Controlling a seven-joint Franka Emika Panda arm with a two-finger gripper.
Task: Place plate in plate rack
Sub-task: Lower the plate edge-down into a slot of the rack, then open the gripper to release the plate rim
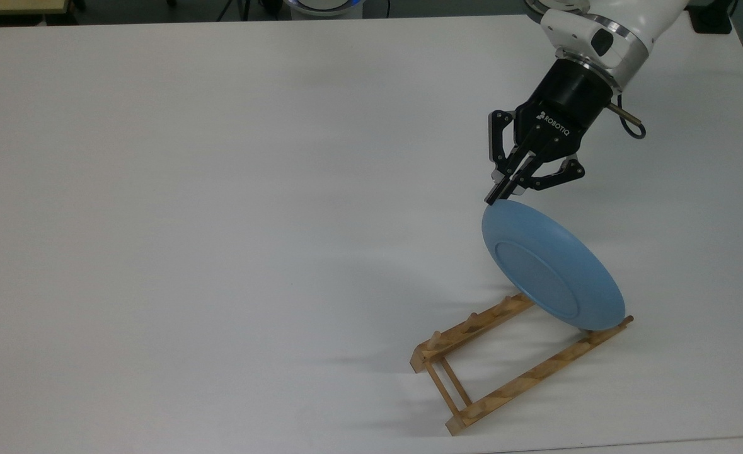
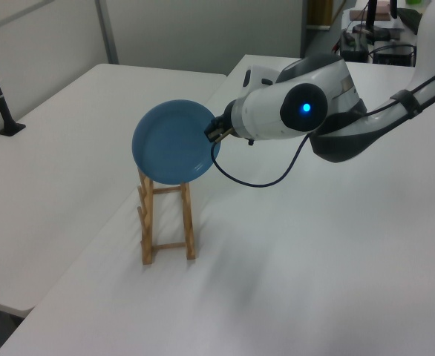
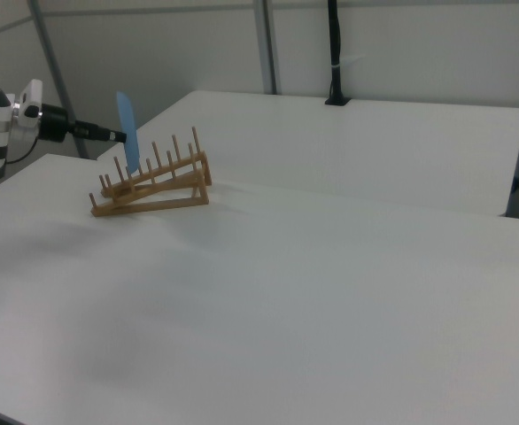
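The gripper (image 1: 496, 197) was pinched shut on the side rim of the plate (image 1: 551, 274), holding it on edge so it could drop between the pegs. The plate stood nearly upright at the end of the rack (image 1: 510, 372) nearest the arm, its lower edge down among the end pegs in the right view, and whether it was fully seated I couldn't tell.

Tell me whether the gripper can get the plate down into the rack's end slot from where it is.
Probably yes. The gripper is shut on the plate's side rim, holding it nearly upright at the plate rack's end nearest the arm, its lower edge among the pegs. Nothing stands between them.
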